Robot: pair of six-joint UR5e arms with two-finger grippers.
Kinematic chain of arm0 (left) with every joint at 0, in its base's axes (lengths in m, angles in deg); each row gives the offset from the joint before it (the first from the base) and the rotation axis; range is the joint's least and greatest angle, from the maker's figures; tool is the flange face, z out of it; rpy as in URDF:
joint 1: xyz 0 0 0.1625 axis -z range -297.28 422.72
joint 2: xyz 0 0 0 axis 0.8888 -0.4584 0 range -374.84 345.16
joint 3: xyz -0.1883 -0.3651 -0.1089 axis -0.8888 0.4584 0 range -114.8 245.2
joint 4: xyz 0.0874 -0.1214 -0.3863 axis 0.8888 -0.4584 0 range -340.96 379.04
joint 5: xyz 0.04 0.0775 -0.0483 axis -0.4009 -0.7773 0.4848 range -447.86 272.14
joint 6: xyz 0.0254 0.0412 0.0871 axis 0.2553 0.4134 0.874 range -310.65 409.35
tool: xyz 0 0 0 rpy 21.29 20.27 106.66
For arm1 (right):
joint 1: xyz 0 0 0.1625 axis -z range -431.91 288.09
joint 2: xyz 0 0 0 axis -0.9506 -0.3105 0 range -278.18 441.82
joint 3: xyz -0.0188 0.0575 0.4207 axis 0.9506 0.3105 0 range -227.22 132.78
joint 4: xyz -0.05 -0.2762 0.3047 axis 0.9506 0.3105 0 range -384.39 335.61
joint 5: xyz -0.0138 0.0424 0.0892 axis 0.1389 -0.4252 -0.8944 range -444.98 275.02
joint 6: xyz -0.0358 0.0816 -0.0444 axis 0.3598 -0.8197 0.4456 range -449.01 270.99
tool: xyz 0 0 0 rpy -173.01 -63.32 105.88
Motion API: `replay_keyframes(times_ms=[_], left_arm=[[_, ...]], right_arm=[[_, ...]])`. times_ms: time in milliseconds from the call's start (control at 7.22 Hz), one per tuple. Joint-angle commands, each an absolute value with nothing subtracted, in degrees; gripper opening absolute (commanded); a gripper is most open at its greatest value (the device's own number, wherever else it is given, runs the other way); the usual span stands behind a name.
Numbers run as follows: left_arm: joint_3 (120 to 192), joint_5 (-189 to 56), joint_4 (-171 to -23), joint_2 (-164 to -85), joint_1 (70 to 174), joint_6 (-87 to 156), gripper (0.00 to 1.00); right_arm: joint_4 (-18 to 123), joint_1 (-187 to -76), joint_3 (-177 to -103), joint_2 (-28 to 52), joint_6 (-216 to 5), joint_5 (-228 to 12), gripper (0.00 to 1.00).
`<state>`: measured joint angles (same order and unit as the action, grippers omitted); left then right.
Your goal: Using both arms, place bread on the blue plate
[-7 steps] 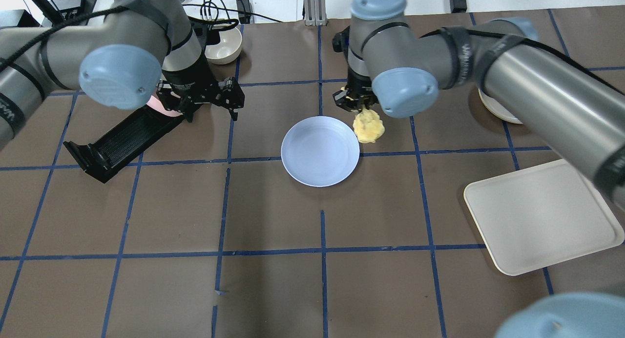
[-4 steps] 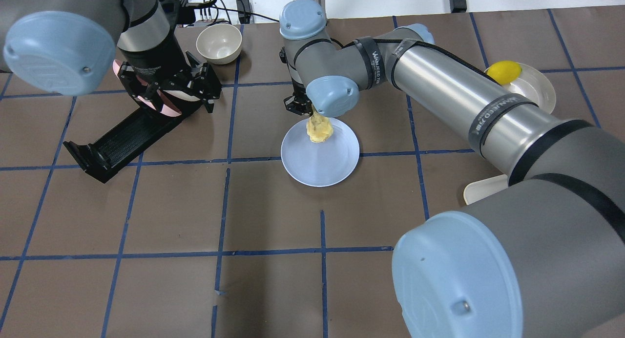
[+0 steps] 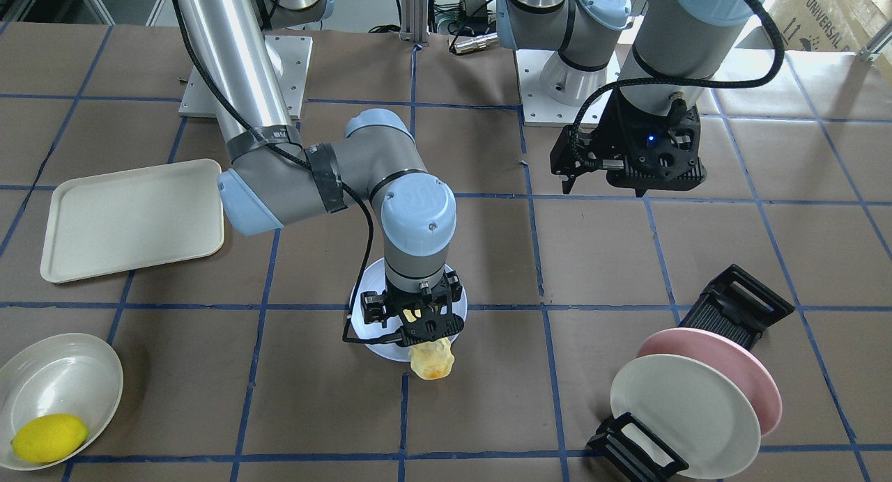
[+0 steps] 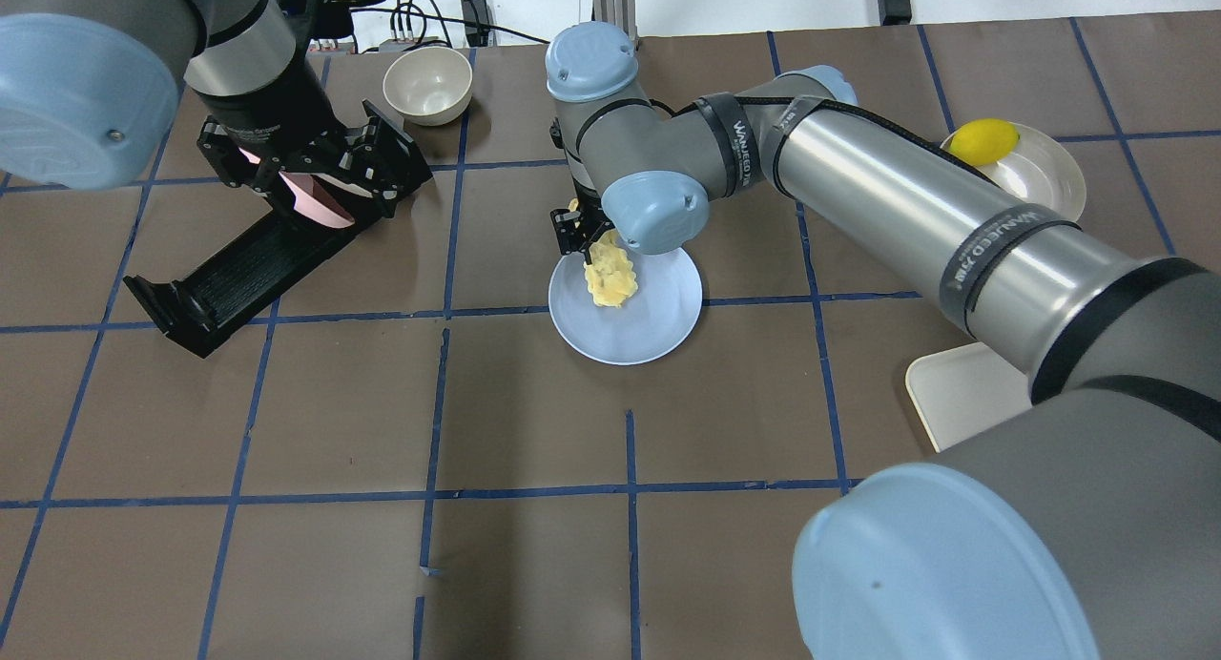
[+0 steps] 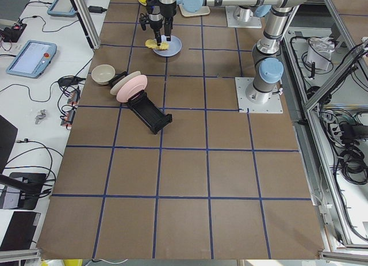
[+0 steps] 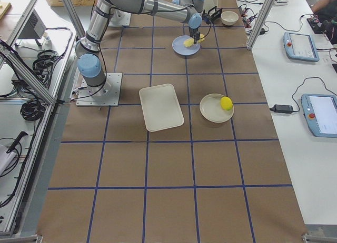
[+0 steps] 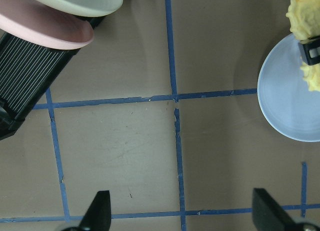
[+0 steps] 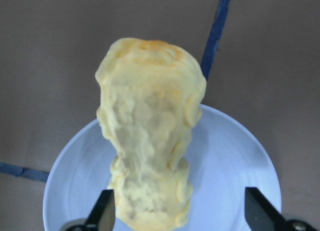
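The overhead camera is looking forward and down on the blue plate (image 4: pixel 641 336) from its near side, the front-facing one steeply down from the opposite side. Two side cameras are watching it from afar, at either end of the table (image 4: pixel 286 402). Both wrist cameras are pointing straight down: the right close above it, the left catching its edge.

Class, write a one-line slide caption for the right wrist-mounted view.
Bread resting on the blue plate, browned end past the rim, with the right gripper open around it.

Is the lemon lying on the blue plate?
No, the lemon sits in a cream dish, well apart from the blue plate.
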<state>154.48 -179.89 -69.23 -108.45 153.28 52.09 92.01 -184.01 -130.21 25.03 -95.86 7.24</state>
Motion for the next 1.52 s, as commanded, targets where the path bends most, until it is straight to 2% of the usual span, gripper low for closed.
replay_keyframes(times_ms=[0, 415, 831, 1108, 1385], left_arm=[[154.58, -179.79, -70.00, -108.18, 152.98, 52.16, 1.00], [154.41, -179.70, -70.00, -108.09, 152.89, 52.16, 1.00], [152.30, -179.70, -72.63, -108.53, 152.72, 52.08, 1.00], [152.30, -179.53, -72.63, -108.18, 152.54, 52.08, 1.00], [152.30, -179.53, -72.63, -108.18, 152.63, 51.99, 1.00]], right_arm=[[91.89, -182.57, -133.78, 20.14, -94.90, 9.04, 1.00], [77.79, -177.24, -134.23, 9.35, -88.18, 10.40, 1.00], [61.86, -168.00, -136.49, -7.94, -81.05, 7.30, 1.00], [61.20, -166.05, -142.73, -13.34, -80.57, 7.22, 1.00], [61.30, -165.34, -143.81, -14.16, -80.48, 7.39, 1.00]])
